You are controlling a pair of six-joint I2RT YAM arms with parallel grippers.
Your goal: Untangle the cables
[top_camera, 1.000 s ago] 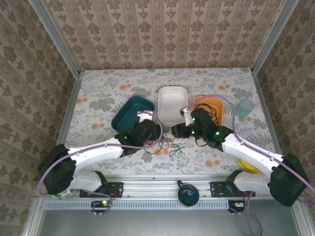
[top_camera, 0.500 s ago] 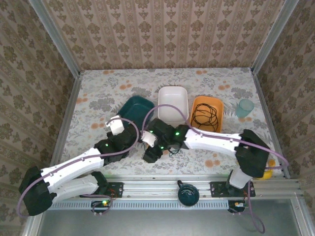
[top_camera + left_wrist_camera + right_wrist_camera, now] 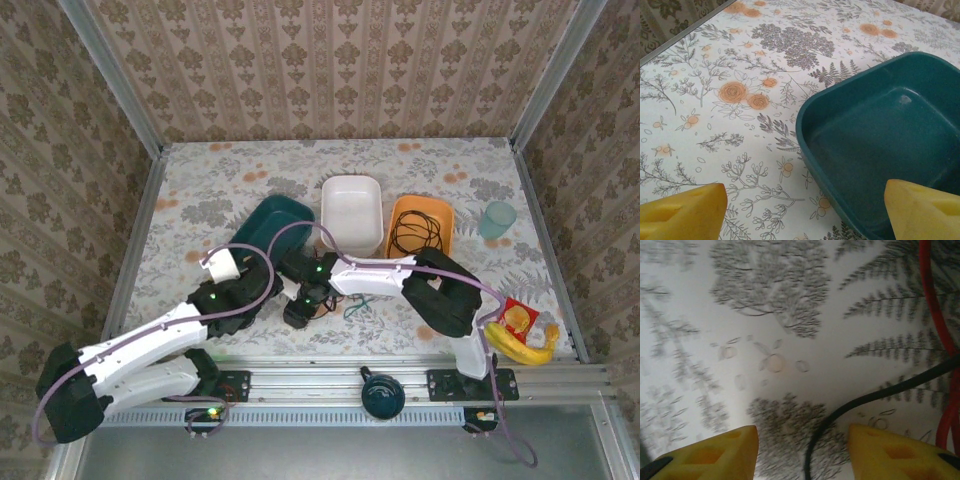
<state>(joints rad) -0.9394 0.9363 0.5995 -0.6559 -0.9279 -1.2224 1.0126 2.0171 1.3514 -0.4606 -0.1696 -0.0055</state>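
Loosely, thin red and black cables (image 3: pixel 928 285) curve across floral table (image 3: pixel 790 315).

Far strip of the table (image 3: pixel 300 160) open for passage; teal bin (image 3: pixel 268 212), white bin (image 3: pixel 352 210) and orange bin (image 3: pixel 420 228) form a barrier across mid-table; cup (image 3: pixel 497 218) at their right; cables (image 3: pixel 352 306) litter the near centre; banana (image 3: pixel 520 346) occupies the near right corner; left wrist view: teal bin wall at right, open table at left.
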